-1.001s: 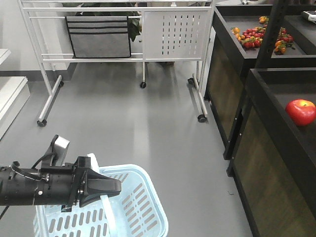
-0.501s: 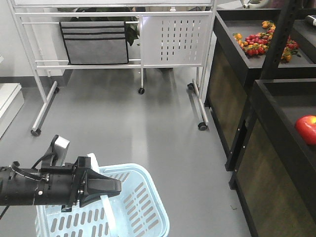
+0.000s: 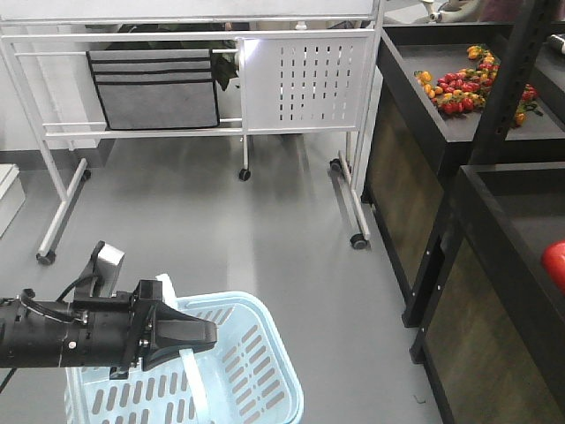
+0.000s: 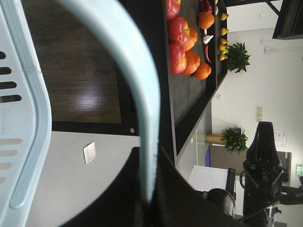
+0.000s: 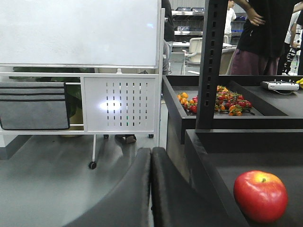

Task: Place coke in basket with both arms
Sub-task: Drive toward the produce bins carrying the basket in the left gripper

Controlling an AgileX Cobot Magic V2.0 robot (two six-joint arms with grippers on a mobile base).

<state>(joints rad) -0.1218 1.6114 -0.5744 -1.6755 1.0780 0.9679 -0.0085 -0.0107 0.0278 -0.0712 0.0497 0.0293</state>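
The light blue basket [image 3: 269, 358] hangs at the lower left of the front view. My left gripper [image 3: 208, 334] is shut on its thin swing handle [image 3: 196, 385]. In the left wrist view the handle [image 4: 139, 90] curves up from between the black jaws of the left gripper [image 4: 149, 153], and the basket's rim [image 4: 37, 118] fills the left edge. My right gripper [image 5: 151, 151] is shut with nothing between its fingers, pointing straight ahead beside a black shelf. The coke is out of view.
Black produce shelves [image 3: 459, 132] line the right side, holding small red and orange fruits [image 3: 463, 84] and a red apple [image 5: 260, 196]. A white wheeled board stand [image 3: 300, 75] with a grey pocket organiser [image 3: 154, 88] stands behind. Grey floor [image 3: 265, 238] lies between.
The whole scene has drifted in the front view: the stand slid left and down, the apple slid to the right edge. My left arm and the basket keep their place in the frame.
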